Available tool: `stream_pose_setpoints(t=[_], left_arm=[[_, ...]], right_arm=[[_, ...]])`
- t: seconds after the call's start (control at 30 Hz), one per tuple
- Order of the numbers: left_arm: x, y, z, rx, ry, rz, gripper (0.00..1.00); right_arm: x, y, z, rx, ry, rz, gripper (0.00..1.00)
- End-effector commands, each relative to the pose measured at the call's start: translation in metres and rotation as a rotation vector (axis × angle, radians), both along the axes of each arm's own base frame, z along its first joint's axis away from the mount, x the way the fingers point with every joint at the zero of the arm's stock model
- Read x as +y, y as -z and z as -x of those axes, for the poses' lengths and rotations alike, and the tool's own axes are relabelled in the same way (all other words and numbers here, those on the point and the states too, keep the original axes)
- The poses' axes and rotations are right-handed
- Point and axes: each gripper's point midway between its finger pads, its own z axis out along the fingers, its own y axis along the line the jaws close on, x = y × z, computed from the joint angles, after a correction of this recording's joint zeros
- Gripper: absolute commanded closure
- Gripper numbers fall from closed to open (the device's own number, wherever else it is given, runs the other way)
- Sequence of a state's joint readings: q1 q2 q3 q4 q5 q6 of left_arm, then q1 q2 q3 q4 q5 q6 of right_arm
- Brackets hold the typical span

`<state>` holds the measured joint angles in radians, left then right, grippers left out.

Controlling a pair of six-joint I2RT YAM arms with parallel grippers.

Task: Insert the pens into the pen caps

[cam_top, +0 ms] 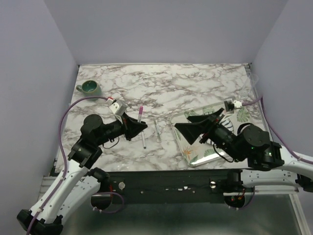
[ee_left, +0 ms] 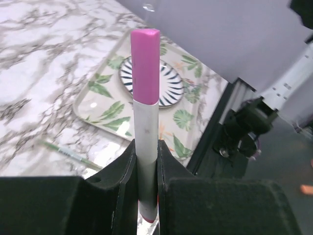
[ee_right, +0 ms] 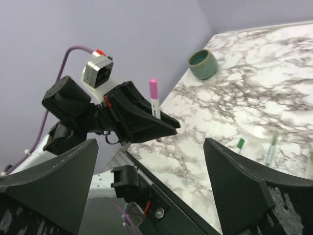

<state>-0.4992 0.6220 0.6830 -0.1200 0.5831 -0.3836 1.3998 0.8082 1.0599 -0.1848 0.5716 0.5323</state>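
My left gripper (cam_top: 143, 127) is shut on a white pen (cam_top: 142, 128) and holds it upright above the marble table. The pen's top end wears a pink cap (ee_left: 145, 63) and its red lower end sticks out below the fingers (ee_left: 122, 171). The right wrist view shows the same held pen (ee_right: 155, 105). My right gripper (cam_top: 180, 120) is open and empty, facing the left gripper from the right, apart from it. A thin pen with green marks (cam_top: 158, 130) lies on the table between them. The right wrist view shows two green-ended pens (ee_right: 271, 146) (ee_right: 239, 144) lying there.
A leaf-patterned tray (ee_left: 98, 98) with a striped plate (ee_left: 168, 90) lies at the right, under my right arm (cam_top: 230, 139). A green mug (cam_top: 90, 87) stands at the far left. The table's near edge (cam_top: 161, 169) runs nearer my base than both grippers.
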Motion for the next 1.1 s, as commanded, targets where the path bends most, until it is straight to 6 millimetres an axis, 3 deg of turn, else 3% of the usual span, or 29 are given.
stream_pose_setpoints(t=[0.0,0.1,0.13,0.17,0.23,0.33,0.43,0.53,0.7,0.77,0.97,1.07], left_arm=[[0.03,0.033,-0.043,0.16,-0.334,-0.033,1.0],[0.046,0.062,-0.062,0.315,-0.513,-0.045,0.97],[0.053,0.08,-0.07,0.39,-0.588,-0.074,0.93],[0.059,0.092,-0.074,0.442,-0.639,-0.098,0.92],[0.08,0.136,-0.081,0.585,-0.779,-0.196,0.92],[0.091,0.186,-0.08,0.744,-0.83,-0.283,0.93],[0.088,0.22,-0.075,0.86,-0.818,-0.316,0.93],[0.081,0.237,-0.071,0.932,-0.786,-0.344,0.89],[0.088,0.257,-0.06,1.005,-0.82,-0.403,0.83],[0.088,0.26,-0.054,1.018,-0.812,-0.408,0.76],[0.089,0.258,-0.042,1.025,-0.794,-0.409,0.57],[0.09,0.252,-0.041,1.005,-0.794,-0.408,0.54]], right_arm=[[-0.04,0.059,-0.019,0.125,0.204,0.091,0.04],[-0.058,0.083,-0.021,0.19,0.261,0.094,0.04],[-0.063,0.091,-0.021,0.209,0.275,0.106,0.03],[-0.068,0.098,-0.02,0.22,0.281,0.109,0.04],[-0.075,0.11,-0.02,0.255,0.307,0.116,0.04],[-0.076,0.118,-0.018,0.271,0.3,0.11,0.04],[-0.078,0.119,-0.017,0.282,0.295,0.111,0.04],[-0.079,0.12,-0.015,0.293,0.292,0.111,0.04],[-0.076,0.121,-0.013,0.303,0.278,0.107,0.04],[-0.073,0.122,-0.013,0.304,0.272,0.11,0.04],[-0.063,0.124,-0.012,0.313,0.257,0.124,0.04],[-0.058,0.125,-0.011,0.316,0.247,0.141,0.04]])
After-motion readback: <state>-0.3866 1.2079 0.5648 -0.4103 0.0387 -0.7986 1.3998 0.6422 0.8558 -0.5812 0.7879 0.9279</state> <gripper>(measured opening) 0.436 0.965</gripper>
